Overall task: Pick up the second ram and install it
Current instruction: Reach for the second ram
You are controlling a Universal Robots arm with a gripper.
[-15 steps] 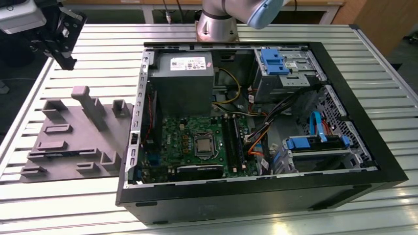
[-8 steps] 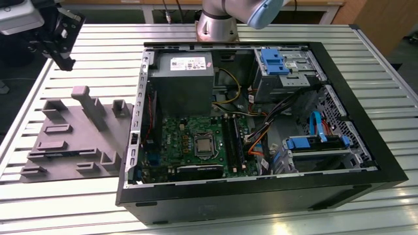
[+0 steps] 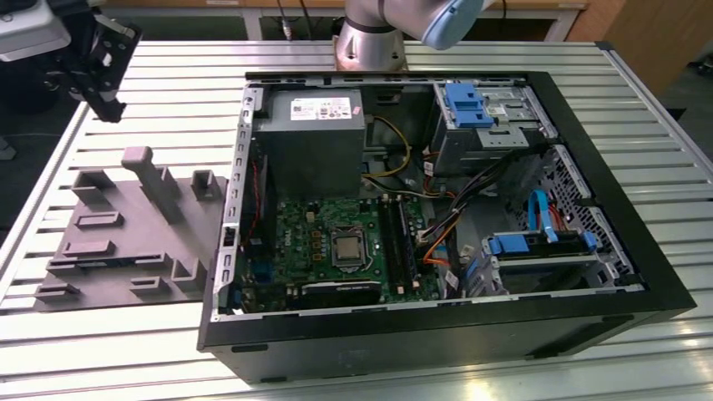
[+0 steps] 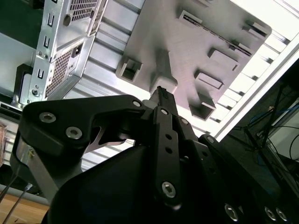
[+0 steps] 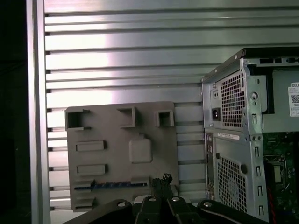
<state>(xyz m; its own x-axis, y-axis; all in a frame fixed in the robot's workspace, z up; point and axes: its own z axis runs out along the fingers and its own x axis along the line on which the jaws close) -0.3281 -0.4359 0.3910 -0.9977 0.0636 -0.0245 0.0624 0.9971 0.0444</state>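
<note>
The gripper (image 5: 161,180) had its two fingers pressed together at the tips, with nothing visibly caught between them in either wrist view. It hung well above the table, over the grey fixture plate (image 5: 121,140).

The second ram (image 5: 112,185) stood on edge in a narrow slot of that plate. It was a dark strip just inside the plate edge opposite the row of three uprights (image 5: 126,116). Its long axis ran along that edge, parallel to the slats of the aluminium table (image 5: 121,60).

From the clenched jaws the ram lay below. In the first wrist view its nearer end sat just beside the fingertips' line of sight, and the rest stretched away from the computer case (image 5: 233,140).

By my reading, the ram was untouched and not yet lifted. The green motherboard (image 3: 334,242) lay inside the case, well apart from the gripper and beyond the plate's case-side edge.
</note>
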